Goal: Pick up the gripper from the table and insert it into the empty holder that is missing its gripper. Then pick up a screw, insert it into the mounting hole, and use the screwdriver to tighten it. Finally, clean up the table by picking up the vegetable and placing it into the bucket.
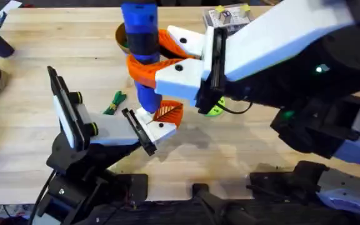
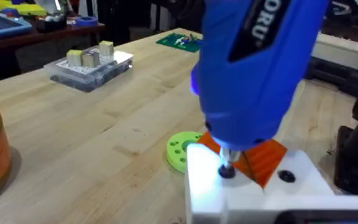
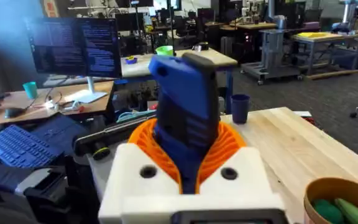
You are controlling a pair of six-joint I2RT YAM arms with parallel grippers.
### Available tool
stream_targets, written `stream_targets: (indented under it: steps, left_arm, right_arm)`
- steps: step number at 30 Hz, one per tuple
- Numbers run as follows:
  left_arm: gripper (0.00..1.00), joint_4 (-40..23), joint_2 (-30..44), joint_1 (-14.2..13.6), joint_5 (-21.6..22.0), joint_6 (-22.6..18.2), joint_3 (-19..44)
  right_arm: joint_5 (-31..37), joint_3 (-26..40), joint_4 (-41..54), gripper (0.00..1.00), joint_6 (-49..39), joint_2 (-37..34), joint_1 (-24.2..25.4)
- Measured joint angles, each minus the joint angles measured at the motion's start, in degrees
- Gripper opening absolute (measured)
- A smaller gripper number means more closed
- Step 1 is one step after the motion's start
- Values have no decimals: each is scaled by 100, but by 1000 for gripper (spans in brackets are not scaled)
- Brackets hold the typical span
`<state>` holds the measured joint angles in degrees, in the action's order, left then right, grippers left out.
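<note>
The right gripper (image 1: pixel 161 59) clamps the blue screwdriver (image 1: pixel 141 44) upright, tip on the left gripper (image 1: pixel 165 115).

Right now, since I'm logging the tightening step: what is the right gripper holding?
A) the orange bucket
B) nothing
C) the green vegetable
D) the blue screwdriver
D: the right gripper has its orange ribbed pads clamped on either side of the blue screwdriver, which stands upright over the table.

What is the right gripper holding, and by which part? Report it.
The right gripper holds the blue screwdriver, its orange pads clamped around the middle of its body.
</note>
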<state>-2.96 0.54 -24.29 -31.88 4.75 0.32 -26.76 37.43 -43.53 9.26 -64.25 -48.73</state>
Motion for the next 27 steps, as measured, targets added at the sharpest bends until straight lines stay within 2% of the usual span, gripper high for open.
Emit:
stream_targets:
  steps: [11, 20, 27]
  left_arm:
    - [14, 0, -2, 0, 11, -2, 0]
    - [14, -2, -2, 0, 13, 0, 0]
    - [14, -2, 0, 0, 13, 2, 0]
  right_arm:
    - [-7, -16, -262, 81, 25, -76, -13]
    - [-7, -24, -1314, 83, 81, -74, -11]
    - [-9, -24, -1270, 83, 83, -74, 17]
